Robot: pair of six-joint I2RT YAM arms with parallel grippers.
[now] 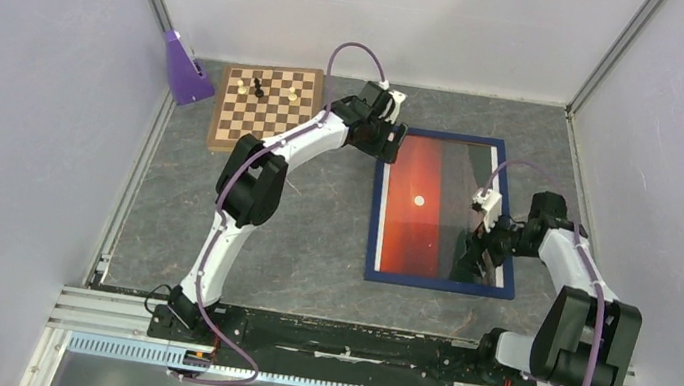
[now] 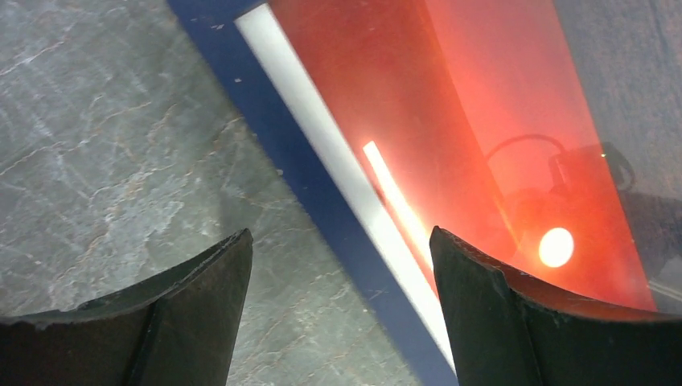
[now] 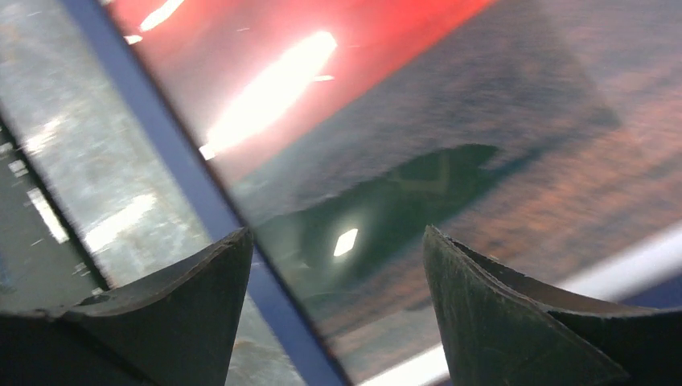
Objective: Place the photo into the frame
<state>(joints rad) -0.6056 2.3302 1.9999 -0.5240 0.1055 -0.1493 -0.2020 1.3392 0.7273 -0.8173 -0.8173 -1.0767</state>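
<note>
The frame [image 1: 436, 283] lies flat on the grey table, its dark blue front facing up. The photo [image 1: 426, 215] shows inside it: red-orange sky, small white sun, dark sea on the right side. My left gripper [image 1: 387, 147] hovers open over the frame's far left corner. In the left wrist view the gripper [image 2: 339, 233] straddles the blue edge [image 2: 281, 153] and the photo's white strip [image 2: 322, 145]. My right gripper [image 1: 470, 257] stands open over the frame's near right part. In the right wrist view the gripper [image 3: 336, 232] has the blue edge [image 3: 161, 137] and dark sea [image 3: 499, 121] below it. Nothing is held.
A chessboard [image 1: 265, 107] with a few pieces lies at the back left, close to the left arm's wrist. A purple wedge-shaped object [image 1: 184, 68] stands in the far left corner. White walls enclose the table on three sides. A metal rail [image 1: 292, 373] runs along the near edge.
</note>
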